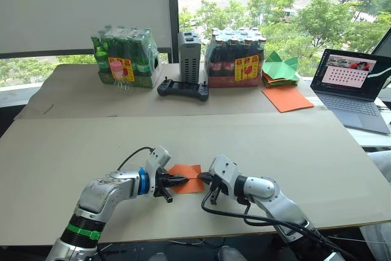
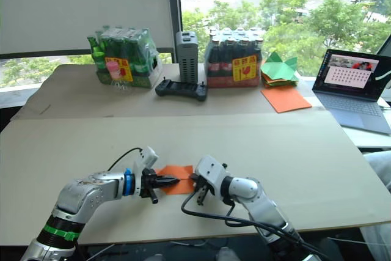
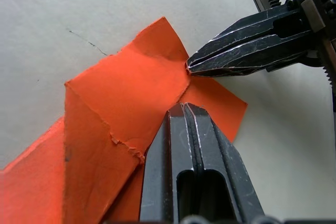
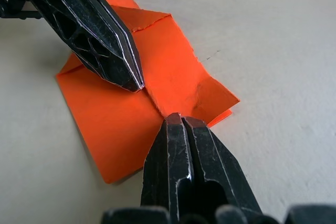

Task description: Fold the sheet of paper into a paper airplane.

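While both clenched hands, left hand (image 1: 181,180) and right hand (image 1: 202,178), press the sheet of paper (image 1: 185,175), we should drag firmly along its crease; keep the counter (image 1: 293,151) flat beneath.

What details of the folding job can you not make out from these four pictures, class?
- Sheet of paper: the head views show it too small to read its folds.
- Its underside and lower layers: hidden in the left wrist view by the flaps on top.
- Left gripper: whether its shut fingers pinch the paper or just press on it is unclear.
- Right gripper: the same doubt.
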Robot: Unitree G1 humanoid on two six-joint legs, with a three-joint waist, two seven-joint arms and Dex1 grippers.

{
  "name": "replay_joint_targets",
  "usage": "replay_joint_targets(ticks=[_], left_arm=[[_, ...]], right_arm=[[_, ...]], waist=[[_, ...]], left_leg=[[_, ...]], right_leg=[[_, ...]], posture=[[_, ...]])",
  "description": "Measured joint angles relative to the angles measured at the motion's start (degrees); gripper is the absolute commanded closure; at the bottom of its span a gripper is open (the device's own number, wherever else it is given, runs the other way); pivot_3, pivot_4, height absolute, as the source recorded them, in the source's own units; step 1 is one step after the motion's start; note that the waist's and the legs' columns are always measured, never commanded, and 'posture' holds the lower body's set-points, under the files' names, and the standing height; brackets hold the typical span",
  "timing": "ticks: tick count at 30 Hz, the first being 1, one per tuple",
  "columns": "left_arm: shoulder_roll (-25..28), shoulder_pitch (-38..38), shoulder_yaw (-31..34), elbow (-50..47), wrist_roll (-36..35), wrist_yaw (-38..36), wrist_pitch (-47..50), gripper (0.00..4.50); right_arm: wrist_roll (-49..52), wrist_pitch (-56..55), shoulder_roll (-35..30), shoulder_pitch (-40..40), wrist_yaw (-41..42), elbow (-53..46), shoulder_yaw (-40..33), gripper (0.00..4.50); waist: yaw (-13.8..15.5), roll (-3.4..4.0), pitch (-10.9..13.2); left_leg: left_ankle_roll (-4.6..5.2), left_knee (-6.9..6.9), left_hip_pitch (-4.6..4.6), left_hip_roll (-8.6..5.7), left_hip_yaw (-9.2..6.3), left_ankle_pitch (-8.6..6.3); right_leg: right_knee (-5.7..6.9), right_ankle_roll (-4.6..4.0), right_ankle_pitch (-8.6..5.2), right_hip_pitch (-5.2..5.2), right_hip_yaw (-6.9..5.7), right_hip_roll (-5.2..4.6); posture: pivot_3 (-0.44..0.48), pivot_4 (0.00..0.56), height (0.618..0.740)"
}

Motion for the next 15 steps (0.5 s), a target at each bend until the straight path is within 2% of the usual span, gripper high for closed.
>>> replay_joint_targets(ticks=[5, 10, 15], left_arm=[[0.1, -0.1, 3.0, 1.7, -1.1, 0.6, 0.5, 4.50], [0.0, -1.3, 9.4, 4.4, -3.5, 2.7, 3.8, 4.50], [-0.2, -0.9, 11.1, 3.2, -6.2, 3.2, 6.7, 4.50]], right_arm=[[-0.2, 0.0, 0.3, 0.0, 0.0, 0.1, 0.0, 4.47], [-0.3, -0.1, 0.4, 0.0, 0.4, 0.2, -0.1, 4.47], [-0.3, -0.2, 0.5, -0.3, 1.1, 0.7, -0.3, 4.47]], waist=[[0.0, 0.00, 0.0], [0.0, 0.00, 0.0], [0.0, -0.01, 0.0]], left_leg=[[0.00, 0.00, 0.00, 0.00, 0.00, 0.00], [0.00, 0.00, 0.00, -0.01, 0.00, 0.00], [0.00, -0.01, 0.00, 0.00, 0.00, 0.00]], right_leg=[[0.00, 0.00, 0.00, 0.00, 0.00, 0.00], [-0.01, 0.00, 0.00, 0.00, 0.00, 0.00], [0.00, -0.01, 0.00, 0.00, 0.00, -0.01]], posture=[[0.000, 0.150, 0.740], [0.000, 0.150, 0.740], [0.000, 0.150, 0.740]])
